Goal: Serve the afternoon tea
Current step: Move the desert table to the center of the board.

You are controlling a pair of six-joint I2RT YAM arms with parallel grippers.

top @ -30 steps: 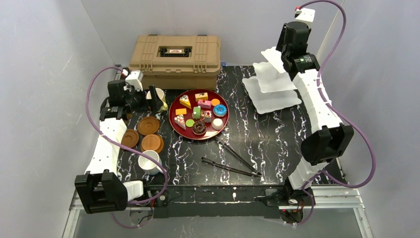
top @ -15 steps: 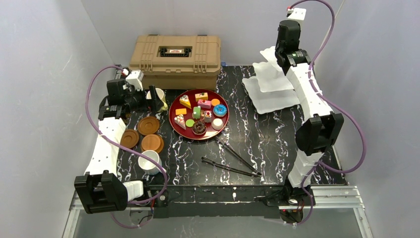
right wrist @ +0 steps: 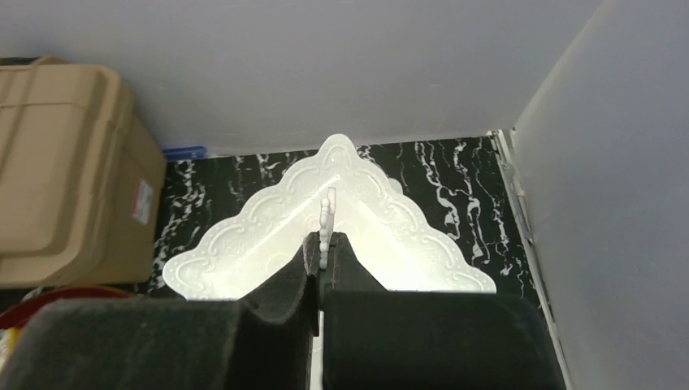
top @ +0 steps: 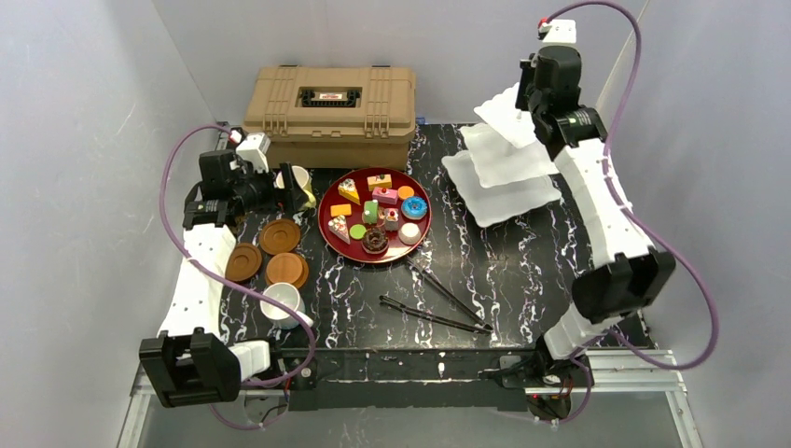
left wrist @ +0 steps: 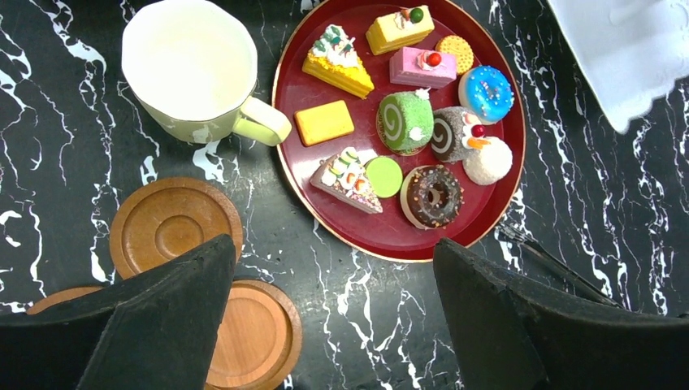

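Right wrist only: right gripper [right wrist: 322, 245] pinching stand [right wrist: 260, 223] at centre; left gripper [left wrist: 331, 252] wide.

A robot lab cell: plain grey walls [top: 84, 112] enclose a black marbled table [top: 522, 280] on aluminium rails [top: 634, 370].

Left end effector [left wrist: 333, 284] agape, right [right wrist: 323, 253] — clamped

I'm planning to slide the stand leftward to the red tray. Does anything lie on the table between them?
Nothing visible does: only bare table lies between the stand and the tray. The thin dark sticks lie nearer the arms, off that path.
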